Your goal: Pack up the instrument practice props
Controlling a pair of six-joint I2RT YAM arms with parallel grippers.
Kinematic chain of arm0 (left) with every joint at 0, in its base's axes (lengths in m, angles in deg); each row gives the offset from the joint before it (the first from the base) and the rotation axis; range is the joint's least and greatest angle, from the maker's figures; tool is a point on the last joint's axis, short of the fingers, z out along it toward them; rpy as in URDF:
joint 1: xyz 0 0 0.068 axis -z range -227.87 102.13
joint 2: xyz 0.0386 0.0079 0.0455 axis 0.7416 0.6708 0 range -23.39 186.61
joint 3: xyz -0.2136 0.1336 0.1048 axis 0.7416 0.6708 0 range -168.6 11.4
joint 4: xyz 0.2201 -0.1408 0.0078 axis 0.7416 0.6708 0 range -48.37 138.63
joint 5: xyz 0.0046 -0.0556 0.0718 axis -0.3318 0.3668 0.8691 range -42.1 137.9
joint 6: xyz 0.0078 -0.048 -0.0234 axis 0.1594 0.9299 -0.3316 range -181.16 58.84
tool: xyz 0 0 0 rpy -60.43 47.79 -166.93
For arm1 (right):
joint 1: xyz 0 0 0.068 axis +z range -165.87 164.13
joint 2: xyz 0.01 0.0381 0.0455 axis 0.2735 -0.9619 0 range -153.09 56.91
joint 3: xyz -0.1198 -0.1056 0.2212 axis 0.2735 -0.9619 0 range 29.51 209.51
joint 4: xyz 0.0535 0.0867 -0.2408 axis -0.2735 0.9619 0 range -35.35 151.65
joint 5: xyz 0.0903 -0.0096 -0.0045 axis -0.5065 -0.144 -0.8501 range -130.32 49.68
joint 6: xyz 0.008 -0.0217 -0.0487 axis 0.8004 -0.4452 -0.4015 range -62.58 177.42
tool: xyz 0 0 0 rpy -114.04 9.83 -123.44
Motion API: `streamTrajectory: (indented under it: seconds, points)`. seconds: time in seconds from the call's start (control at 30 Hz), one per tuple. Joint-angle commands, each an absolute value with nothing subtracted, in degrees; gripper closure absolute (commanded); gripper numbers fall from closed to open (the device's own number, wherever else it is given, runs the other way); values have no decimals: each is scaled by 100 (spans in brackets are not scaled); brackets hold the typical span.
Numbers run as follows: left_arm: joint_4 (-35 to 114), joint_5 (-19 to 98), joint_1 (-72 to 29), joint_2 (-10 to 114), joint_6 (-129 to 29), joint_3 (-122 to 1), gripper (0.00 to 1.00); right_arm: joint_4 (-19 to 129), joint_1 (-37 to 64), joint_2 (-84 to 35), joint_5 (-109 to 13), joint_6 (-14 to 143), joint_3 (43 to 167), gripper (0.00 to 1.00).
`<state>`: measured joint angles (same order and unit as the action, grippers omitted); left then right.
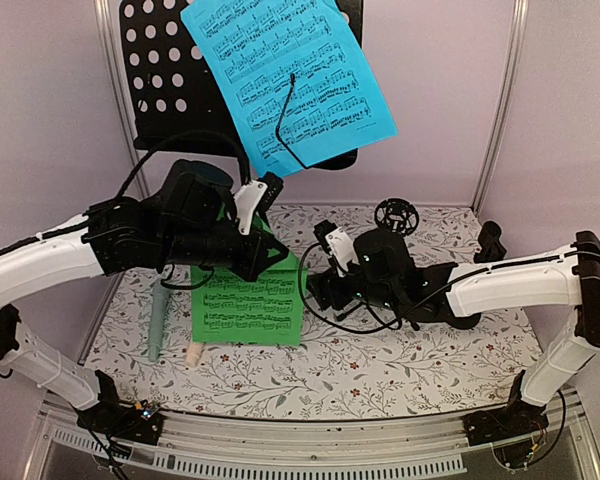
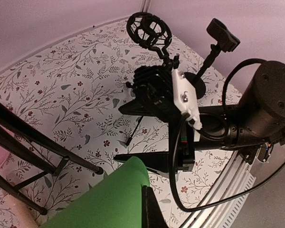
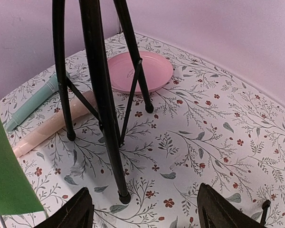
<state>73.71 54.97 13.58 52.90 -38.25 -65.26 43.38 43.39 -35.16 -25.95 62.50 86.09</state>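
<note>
Floral-printed table (image 1: 410, 370) fills this booth: plain lilac walls (image 1: 40, 120) rise behind it and to either side, silver posts (image 1: 501, 110) at its far corners, ribbed metal rail (image 1: 310, 462) along its near edge.

A desk (image 1: 400, 370) covered in a white cloth printed with leafy sprigs and small red flowers is shown. Three black tripod legs (image 3: 102, 109) of a tall stand are planted on it. Just behind one foot, a pink round plate (image 3: 152, 66) is laid flat. To the left, a mint-green tube and a peach tube are laid side by side. Two small black microphone stands (image 1: 395, 215) are stood near the right rear corner.
</note>
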Motion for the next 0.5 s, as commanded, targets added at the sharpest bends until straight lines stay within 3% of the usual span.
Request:
streamTrajectory:
  seconds: [0.0,0.23,0.33,0.47]
  points:
    - [7429,5901,1419,5671,-3967,-6566,100,4818,4372,-3298,-2081,6536,8457,23]
    - [6747,5845,1334,5807,-4120,-5884,100,4962,4372,-3042,-1881,6570,8431,23]
    - [6920,6343,1329,5602,-3938,-5742,100,4960,4372,-2912,-1694,6555,8363,23]
    - [6668,5411,1371,4983,-3945,-5578,100,4962,4372,-2752,-1584,6514,8310,23]
